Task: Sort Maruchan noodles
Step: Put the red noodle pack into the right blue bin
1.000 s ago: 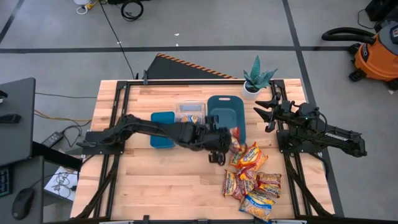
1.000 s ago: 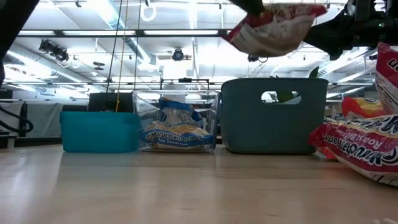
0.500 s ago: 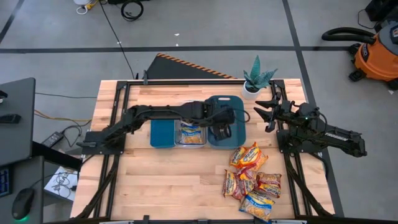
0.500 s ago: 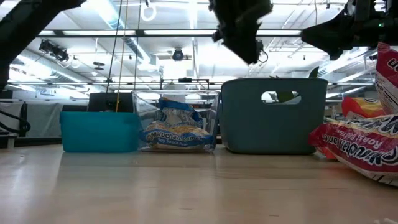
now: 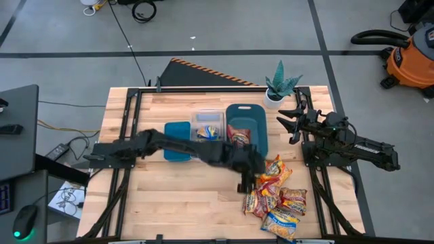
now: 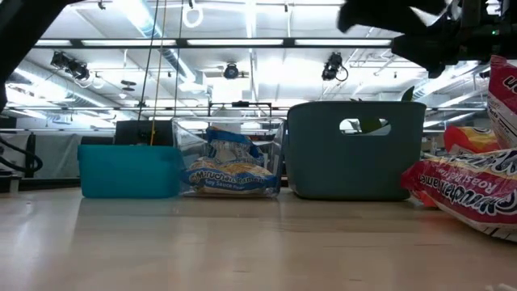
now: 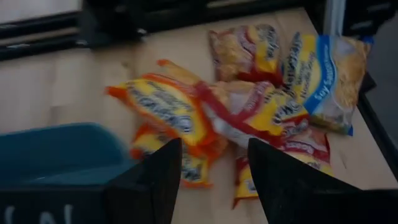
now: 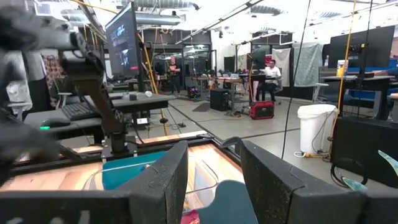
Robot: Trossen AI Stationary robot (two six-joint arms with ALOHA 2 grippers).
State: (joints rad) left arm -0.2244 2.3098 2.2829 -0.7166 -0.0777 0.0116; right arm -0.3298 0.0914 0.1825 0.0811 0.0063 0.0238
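Several Maruchan noodles packets lie in a loose, overlapping pile [image 5: 274,195] at the near right of the table; the left wrist view shows the pile [image 7: 249,106] from close by. One red-printed packet [image 5: 239,135] lies inside the dark teal bin [image 5: 258,115]. A blue-printed packet [image 5: 209,130] lies in the clear bin [image 5: 208,116]. My left gripper [image 5: 248,181] hangs open, tilted down, at the pile's left edge with nothing between its fingers [image 7: 149,180]. My right gripper [image 5: 288,122] waits open by the table's right edge.
A small bright teal bin [image 5: 178,141] stands left of the clear bin; the three stand in a row across the table's middle [image 6: 129,170]. A potted plant [image 5: 279,87] stands at the far right corner. Bare wood lies near and left of the pile.
My left gripper carried a red-printed packet up from the pile toward the far edge, over the dark teal bin, and opened. The packet dropped into that bin. The gripper then swung back toward the near right, tipping downward, to the pile's left edge.
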